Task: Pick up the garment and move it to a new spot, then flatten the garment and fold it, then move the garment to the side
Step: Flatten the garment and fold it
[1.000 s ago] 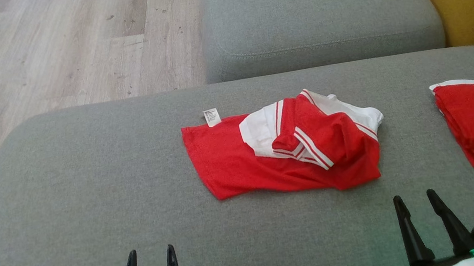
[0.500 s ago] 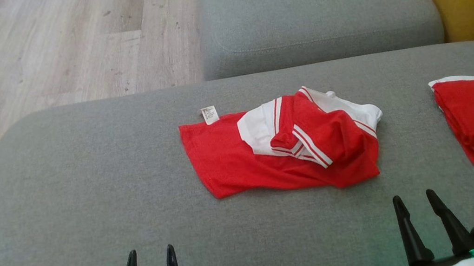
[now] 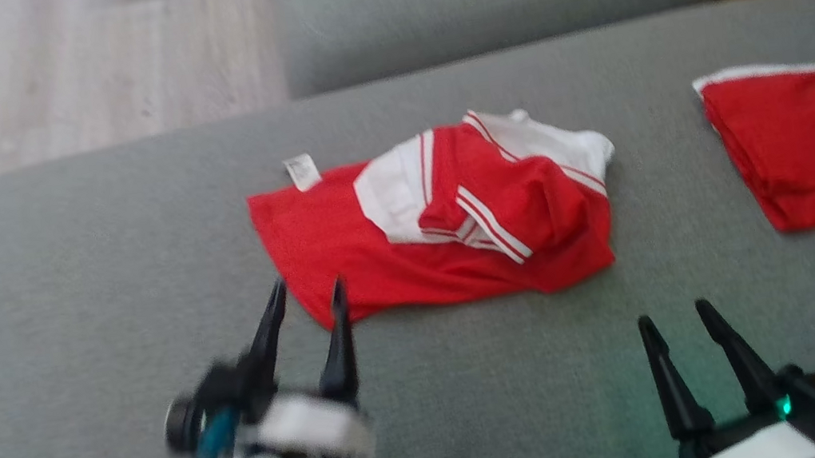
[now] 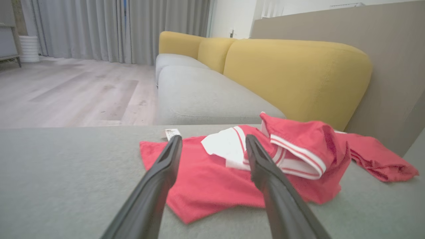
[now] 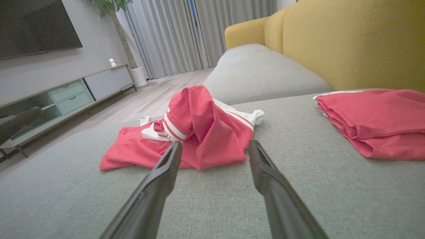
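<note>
Crumpled red-and-white garment (image 3: 447, 223) on the grey cushion (image 3: 64, 312)

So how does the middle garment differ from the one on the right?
The middle garment lies crumpled, one part bunched up over the rest; the right garment is folded flat. The middle garment shows broad white panels, stripes and a tag; the right garment is nearly all red with a thin white edge. Both are red and lie on the grey cushion, neither held.

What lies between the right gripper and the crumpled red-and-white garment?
Just bare grey fabric cushion, right gripper to garment, in the right wrist view.
</note>
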`<state>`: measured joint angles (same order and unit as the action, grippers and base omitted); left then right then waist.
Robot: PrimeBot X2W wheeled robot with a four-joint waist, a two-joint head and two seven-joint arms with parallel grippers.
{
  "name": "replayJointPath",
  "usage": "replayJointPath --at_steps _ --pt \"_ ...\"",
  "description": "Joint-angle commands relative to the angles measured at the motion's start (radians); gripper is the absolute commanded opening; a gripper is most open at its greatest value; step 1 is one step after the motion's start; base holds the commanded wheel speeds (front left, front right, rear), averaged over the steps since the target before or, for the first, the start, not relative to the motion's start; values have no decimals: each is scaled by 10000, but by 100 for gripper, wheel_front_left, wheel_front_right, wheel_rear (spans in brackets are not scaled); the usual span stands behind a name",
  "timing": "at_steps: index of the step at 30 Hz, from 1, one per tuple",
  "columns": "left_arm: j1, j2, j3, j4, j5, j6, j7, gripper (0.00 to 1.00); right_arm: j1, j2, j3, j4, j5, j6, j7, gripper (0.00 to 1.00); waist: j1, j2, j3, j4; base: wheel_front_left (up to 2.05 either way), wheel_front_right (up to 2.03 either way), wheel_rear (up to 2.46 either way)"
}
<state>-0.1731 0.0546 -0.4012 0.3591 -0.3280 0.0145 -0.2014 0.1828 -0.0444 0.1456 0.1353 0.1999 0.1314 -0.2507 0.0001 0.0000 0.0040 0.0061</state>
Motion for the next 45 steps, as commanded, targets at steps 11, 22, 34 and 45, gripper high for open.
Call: replayJointPath --at_steps 11,22,34,45 --pt "-4501 -42 -2236 2036 -1962 -142 584 100 -1446 -58 695 -534 -475 -7 -111 100 -1 0 2172 -1282 0 0 0" --pt "-6178 -42 -3878 4419 -3943 -628 423 73 -2045 -58 1044 -536 -398 -7 -111 100 -1 0 2746 -1824 0 0 0" --pt "-7154 -43 -4883 5431 -4226 -1123 -416 0 -2093 -58 940 -511 -290 -7 -111 100 -1 0 2659 -2210 0 0 0" --pt "-9265 182 -4221 4154 -2752 -1157 -600 0 -1974 -58 1210 -446 133 -7 -111 100 -1 0 1745 -2621 0 0 0"
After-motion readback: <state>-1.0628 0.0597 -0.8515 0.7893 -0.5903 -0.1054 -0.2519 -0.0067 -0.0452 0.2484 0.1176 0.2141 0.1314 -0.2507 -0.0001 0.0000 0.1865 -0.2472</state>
